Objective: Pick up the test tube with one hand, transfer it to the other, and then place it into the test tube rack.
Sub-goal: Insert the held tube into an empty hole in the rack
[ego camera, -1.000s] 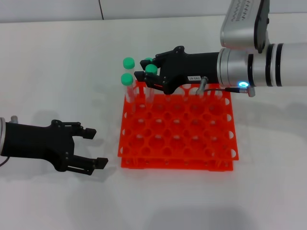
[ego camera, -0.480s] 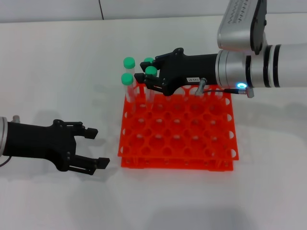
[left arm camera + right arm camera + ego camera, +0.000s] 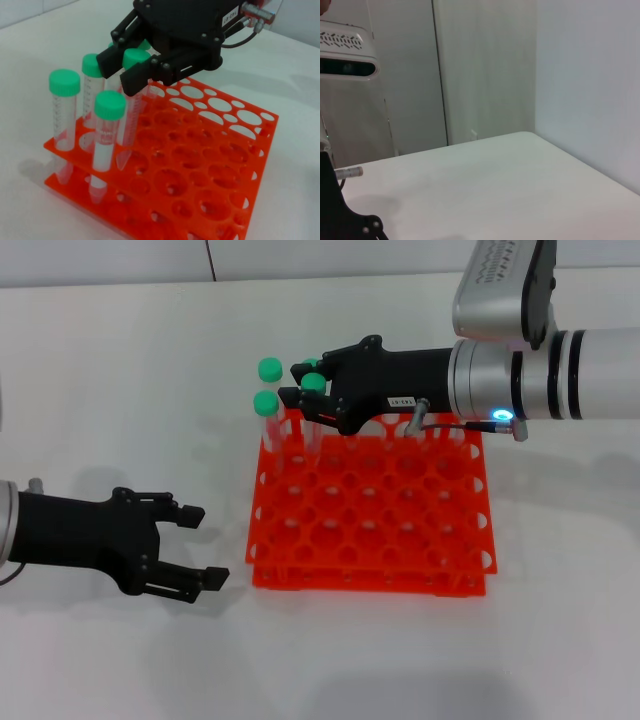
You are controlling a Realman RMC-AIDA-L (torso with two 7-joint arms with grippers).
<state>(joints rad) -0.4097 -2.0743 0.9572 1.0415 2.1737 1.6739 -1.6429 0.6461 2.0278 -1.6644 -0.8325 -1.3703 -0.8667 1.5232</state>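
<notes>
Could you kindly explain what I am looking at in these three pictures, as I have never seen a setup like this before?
This is a two-armed robot at a white table. One picture looks down from its head; the other two come from cameras on its wrists.

On the table stands an orange test tube rack with green-capped tubes upright in its far left corner. The right gripper, black with a small white label, reaches over that corner. Its fingers sit on either side of the test tube, whose lower end is already in a hole; whether they grip it I cannot tell.

The left gripper waits open and empty, low by the rack's near left corner. Its camera shows the rack close up. The right wrist camera shows only table, wall and parts of the robot.
</notes>
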